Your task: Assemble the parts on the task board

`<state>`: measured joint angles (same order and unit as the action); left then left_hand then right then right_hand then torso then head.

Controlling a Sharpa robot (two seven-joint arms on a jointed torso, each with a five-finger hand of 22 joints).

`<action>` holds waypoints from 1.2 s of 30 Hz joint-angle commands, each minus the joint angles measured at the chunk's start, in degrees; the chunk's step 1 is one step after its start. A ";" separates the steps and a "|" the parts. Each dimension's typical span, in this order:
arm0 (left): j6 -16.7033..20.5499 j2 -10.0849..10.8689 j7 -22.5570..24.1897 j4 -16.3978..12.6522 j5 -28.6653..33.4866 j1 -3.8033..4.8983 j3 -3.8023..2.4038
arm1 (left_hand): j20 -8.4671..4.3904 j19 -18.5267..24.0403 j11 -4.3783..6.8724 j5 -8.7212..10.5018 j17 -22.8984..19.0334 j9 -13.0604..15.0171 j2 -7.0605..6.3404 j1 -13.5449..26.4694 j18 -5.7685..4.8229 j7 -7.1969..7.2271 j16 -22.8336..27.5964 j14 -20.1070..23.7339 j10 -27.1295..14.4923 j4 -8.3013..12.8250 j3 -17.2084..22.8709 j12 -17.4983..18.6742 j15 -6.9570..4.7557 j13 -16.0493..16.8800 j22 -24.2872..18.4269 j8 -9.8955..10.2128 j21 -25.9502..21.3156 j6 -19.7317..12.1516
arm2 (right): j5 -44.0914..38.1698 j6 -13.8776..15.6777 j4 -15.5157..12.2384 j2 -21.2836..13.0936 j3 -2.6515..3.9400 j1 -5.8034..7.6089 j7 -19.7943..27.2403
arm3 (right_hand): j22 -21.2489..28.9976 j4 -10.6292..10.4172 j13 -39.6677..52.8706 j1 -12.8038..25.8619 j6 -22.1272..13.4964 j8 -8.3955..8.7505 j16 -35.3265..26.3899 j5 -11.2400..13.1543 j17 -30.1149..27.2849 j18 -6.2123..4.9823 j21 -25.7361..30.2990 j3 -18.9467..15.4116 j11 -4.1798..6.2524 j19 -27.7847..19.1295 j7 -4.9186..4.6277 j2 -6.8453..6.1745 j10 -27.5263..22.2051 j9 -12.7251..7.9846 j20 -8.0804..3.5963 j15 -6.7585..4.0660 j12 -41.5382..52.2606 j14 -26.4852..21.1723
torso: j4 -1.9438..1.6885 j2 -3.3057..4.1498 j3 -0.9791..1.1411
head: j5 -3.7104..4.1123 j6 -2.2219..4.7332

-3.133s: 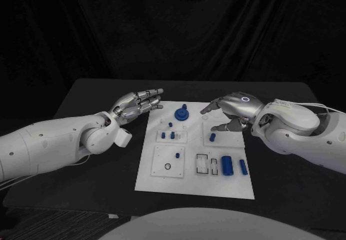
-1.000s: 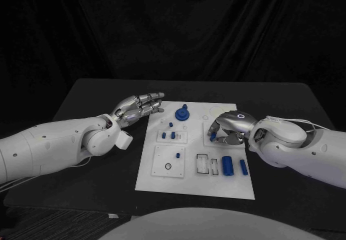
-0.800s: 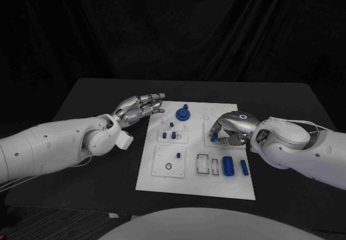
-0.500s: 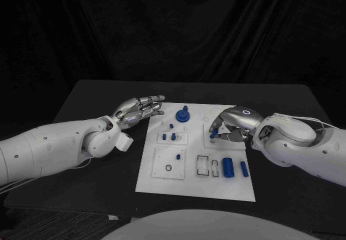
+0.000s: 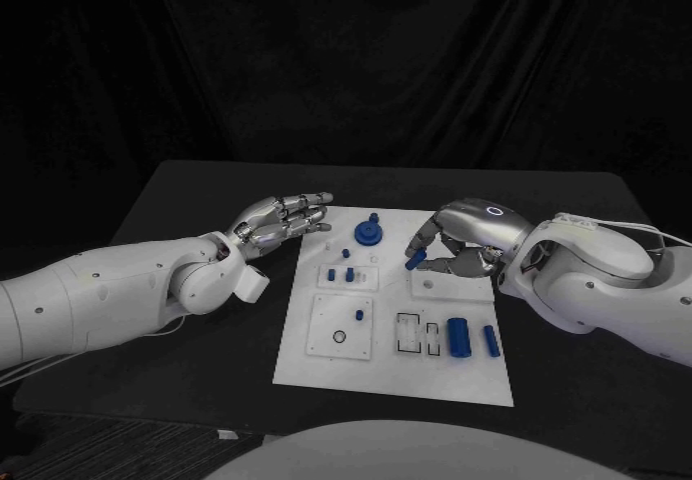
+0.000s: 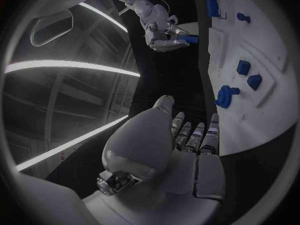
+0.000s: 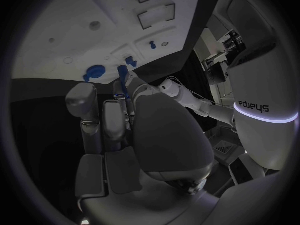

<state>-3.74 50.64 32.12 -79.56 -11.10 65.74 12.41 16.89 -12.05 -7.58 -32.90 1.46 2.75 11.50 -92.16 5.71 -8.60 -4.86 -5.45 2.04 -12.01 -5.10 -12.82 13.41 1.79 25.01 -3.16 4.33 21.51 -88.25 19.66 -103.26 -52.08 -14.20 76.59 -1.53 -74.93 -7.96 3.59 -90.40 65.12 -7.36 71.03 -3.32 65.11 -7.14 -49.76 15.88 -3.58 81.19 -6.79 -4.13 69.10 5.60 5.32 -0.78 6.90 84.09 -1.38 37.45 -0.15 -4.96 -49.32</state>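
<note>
Centrally in the head view, the white board (image 5: pixel 392 375) is laid on the black table (image 5: pixel 173 200), running from the middle of the frame toward the lower centre. At right of centre, the right hand (image 5: pixel 464 238) is raised over the board's upper right part, and a small blue peg (image 5: pixel 415 262) is pinched between its fingertips, clear of the board surface; the same peg (image 7: pixel 123 75) is seen in the right wrist view, gripped between the fingers with the board beyond it. At left of centre, the left hand (image 5: pixel 278 221) is held just off the board's upper left corner, fingers spread apart and nothing held; it does not touch the board. A round blue knob (image 5: pixel 369 232) is seated near the board's top edge, between the two hands. Below it, two small blue pieces (image 5: pixel 340 273) are set side by side in a raised panel. Toward the lower right of the board, a blue cylinder (image 5: pixel 459 335) and a slimmer blue bar (image 5: pixel 490 340) are laid beside two outlined slots (image 5: pixel 418 333).
</note>
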 commanded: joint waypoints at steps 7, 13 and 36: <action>0.02 -0.13 1.29 0.04 0.33 -0.13 -0.05 | -0.23 0.81 -0.22 0.72 -0.13 0.03 -0.43 0.30 -1.23 0.13 0.37 0.93 0.15 -0.58 0.40 -0.28 -1.16 0.08 -1.55 -0.24 -0.33 0.16 | -2.95 -5.98 -1.07 6.14 0.02 -1.16 1.48 | -6.96 0.58 -0.02 0.47 -0.27 0.82 1.19 -2.33 1.71 1.00 -1.95 0.88 -0.24 0.62 -0.30 -0.24 -0.07 0.13 -0.55 -0.20 -1.69 1.39 | -0.01 -0.07 -0.06 | -1.17 -0.61; 0.26 -0.30 2.07 0.03 0.33 -0.15 -0.05 | -0.30 2.50 0.08 4.03 -0.49 -0.02 -1.28 3.00 -0.64 0.80 1.70 2.67 0.19 -4.06 -0.85 0.13 -2.44 -0.01 -3.89 -0.23 -1.09 0.02 | -6.37 -6.57 0.93 10.84 0.02 -3.20 2.05 | -7.09 0.58 0.00 1.15 -0.26 1.26 1.63 -5.06 2.24 1.09 -2.70 1.21 -0.30 0.87 -0.33 -1.28 0.13 0.23 -0.53 -0.15 -2.47 1.62 | 0.01 0.03 0.11 | -1.08 -0.68; 3.43 -0.51 5.69 0.12 0.33 -0.34 -0.05 | -8.82 12.05 9.21 30.18 -1.46 -1.58 -11.15 27.18 3.66 11.40 4.86 5.45 -1.92 -5.08 -7.33 12.35 -10.60 -1.64 -25.01 2.03 -4.33 -14.43 | -10.57 -9.98 4.64 17.53 0.03 -6.69 0.06 | -7.16 0.45 -0.01 1.76 -0.55 1.71 1.91 -5.03 2.58 1.16 -3.13 1.36 -0.43 0.97 -0.41 -2.01 0.00 0.21 -0.46 -0.05 -2.98 1.72 | 0.02 0.09 -0.06 | -0.97 -0.68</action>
<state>-1.79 50.17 35.63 -79.32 -11.10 65.49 12.41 8.22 -0.10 1.13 -2.87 0.04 1.16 0.82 -64.88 9.78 2.81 -0.20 -0.02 0.10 -16.99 -11.98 -0.63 3.26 0.19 0.08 -1.32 0.40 6.90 -97.24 11.20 -98.69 -34.62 -14.20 70.11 -0.30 -74.91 -7.42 3.60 -88.80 64.89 -5.86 72.59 -8.42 67.62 -7.14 -52.74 16.93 -3.59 81.70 -6.98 -5.75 69.09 5.89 4.81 -0.77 4.26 84.09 -1.46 37.56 -0.23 -5.90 -50.02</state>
